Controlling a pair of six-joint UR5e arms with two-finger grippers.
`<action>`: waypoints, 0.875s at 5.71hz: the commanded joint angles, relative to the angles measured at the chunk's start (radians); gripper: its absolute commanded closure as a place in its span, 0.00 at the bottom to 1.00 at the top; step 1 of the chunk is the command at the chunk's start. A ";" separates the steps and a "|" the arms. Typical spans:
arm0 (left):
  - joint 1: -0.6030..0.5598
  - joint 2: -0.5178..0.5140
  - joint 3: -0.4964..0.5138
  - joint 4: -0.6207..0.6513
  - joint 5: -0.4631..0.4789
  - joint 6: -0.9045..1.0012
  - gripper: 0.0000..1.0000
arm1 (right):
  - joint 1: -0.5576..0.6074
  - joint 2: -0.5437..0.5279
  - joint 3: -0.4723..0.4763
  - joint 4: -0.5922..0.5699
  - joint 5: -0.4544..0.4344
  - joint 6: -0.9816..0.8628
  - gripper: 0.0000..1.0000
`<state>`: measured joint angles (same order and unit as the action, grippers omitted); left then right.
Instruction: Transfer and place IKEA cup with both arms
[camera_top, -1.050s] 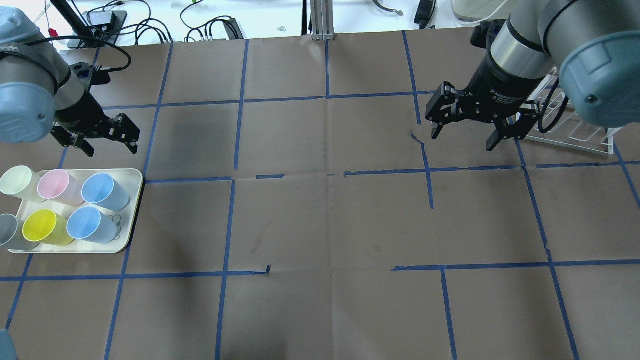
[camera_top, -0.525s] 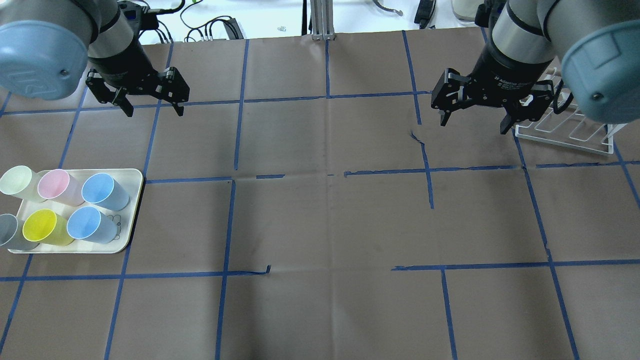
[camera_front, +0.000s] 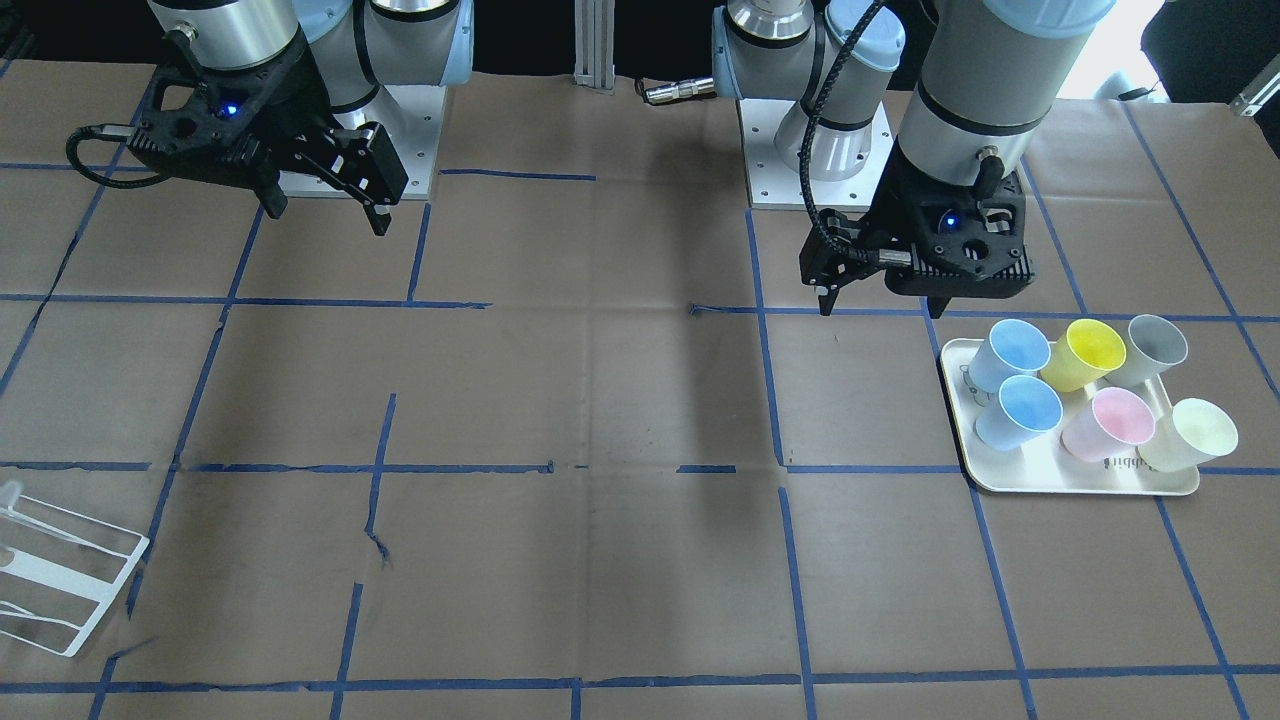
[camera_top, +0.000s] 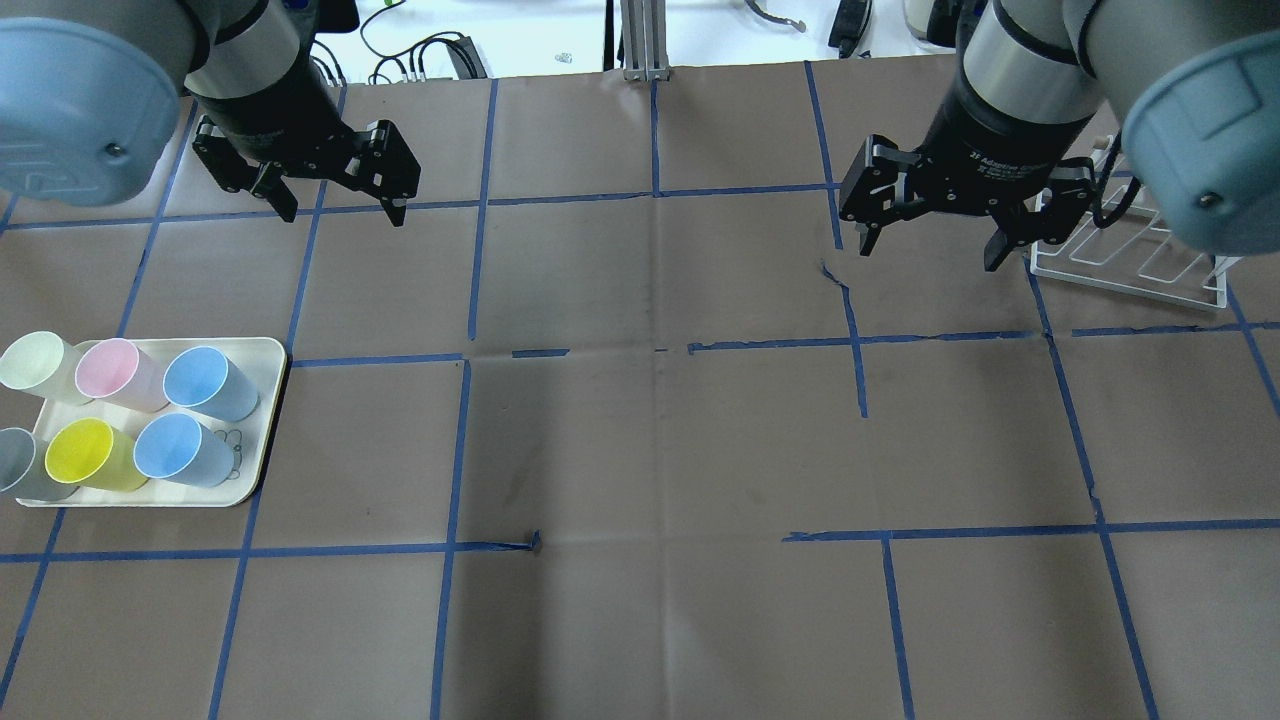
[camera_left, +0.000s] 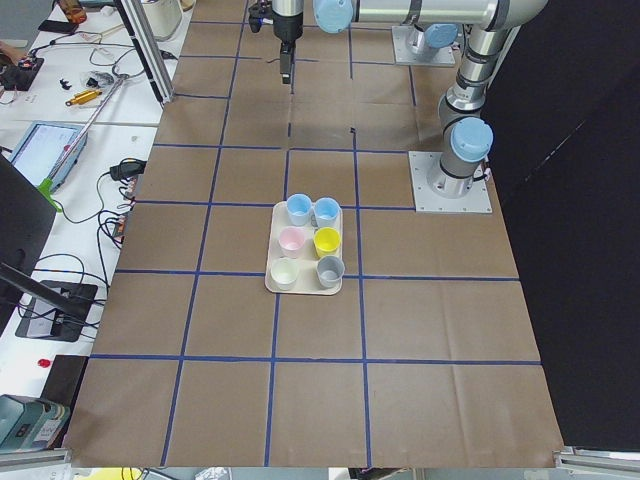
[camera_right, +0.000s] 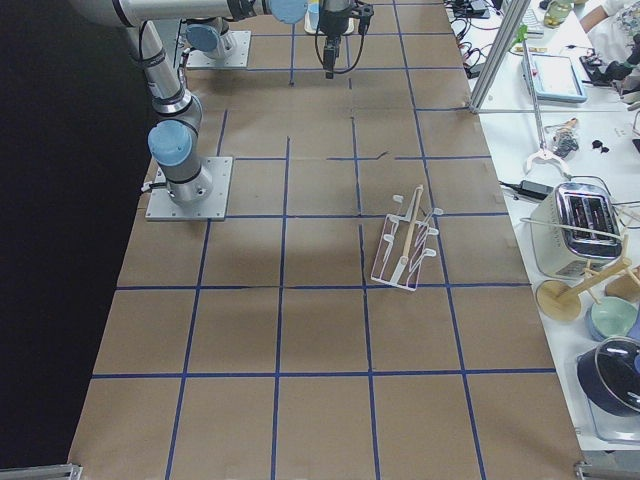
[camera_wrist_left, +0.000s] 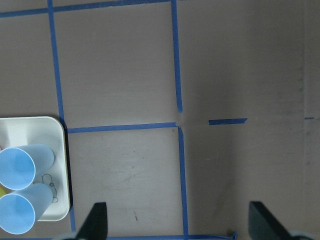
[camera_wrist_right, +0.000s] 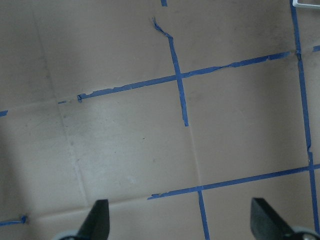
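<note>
Two near-identical pale-blue cups (camera_top: 205, 380) (camera_top: 180, 448) stand on a cream tray (camera_top: 272, 390) at the table's left with pink, yellow, pale-green and grey cups. I cannot tell which blue one is the IKEA cup. They also show in the front view (camera_front: 1010, 352) (camera_front: 1020, 410) and at the left edge of the left wrist view (camera_wrist_left: 17, 167). My left gripper (camera_top: 343, 205) hangs open and empty above the table, beyond and right of the tray. My right gripper (camera_top: 928, 250) hangs open and empty at the far right.
A white wire rack (camera_top: 1130, 250) lies on the table just right of my right gripper, also in the front view (camera_front: 50, 570). Brown paper with blue tape lines covers the table. Cables and bench gear lie beyond the far edge.
My left gripper has risen and swung from just beyond the tray to the far side and to the right. My right gripper has shifted slightly farther away and to the left. Both stayed open.
</note>
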<state>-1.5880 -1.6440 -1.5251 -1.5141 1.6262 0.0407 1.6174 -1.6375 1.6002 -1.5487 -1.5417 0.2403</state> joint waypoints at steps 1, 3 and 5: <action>0.000 0.021 0.002 -0.076 -0.009 -0.007 0.02 | -0.004 -0.005 -0.022 0.041 0.008 -0.003 0.00; 0.003 0.021 0.026 -0.136 -0.019 -0.008 0.02 | -0.005 -0.011 -0.022 0.042 -0.021 -0.006 0.00; 0.005 0.027 0.026 -0.135 -0.019 -0.010 0.02 | -0.001 -0.012 -0.020 0.039 -0.032 -0.006 0.00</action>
<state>-1.5840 -1.6181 -1.4994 -1.6490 1.6081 0.0311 1.6152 -1.6487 1.5796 -1.5082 -1.5736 0.2348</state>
